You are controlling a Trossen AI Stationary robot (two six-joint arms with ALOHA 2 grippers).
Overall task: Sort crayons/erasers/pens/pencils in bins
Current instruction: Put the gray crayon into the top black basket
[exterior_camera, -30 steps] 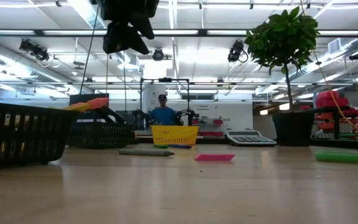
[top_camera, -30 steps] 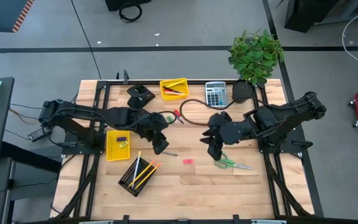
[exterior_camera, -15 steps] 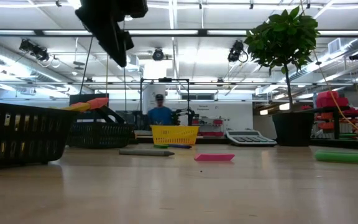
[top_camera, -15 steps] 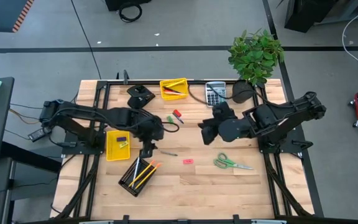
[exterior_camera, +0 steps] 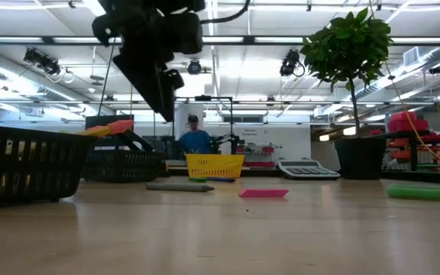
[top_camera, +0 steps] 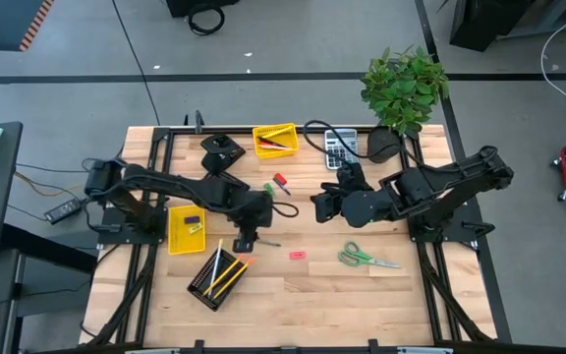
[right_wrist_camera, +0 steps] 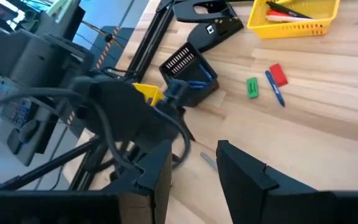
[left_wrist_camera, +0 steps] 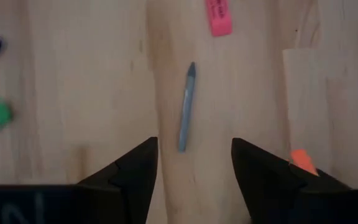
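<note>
Crayon (left_wrist_camera: pixel 186 107) now lined up under the left tool (left_wrist_camera: pixel 194 163).
It lies loose on the counter (top_camera: pixel 362 290) just beside the pink eraser (left_wrist_camera: pixel 217 17); that tool has swung in above it, spread wide and empty. Right tool (right_wrist_camera: pixel 194 163) pulled back, also parted.

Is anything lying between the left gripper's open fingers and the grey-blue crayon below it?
No. In the left wrist view only bare wood separates the left gripper from the grey-blue crayon; the pink eraser lies beyond.
</note>
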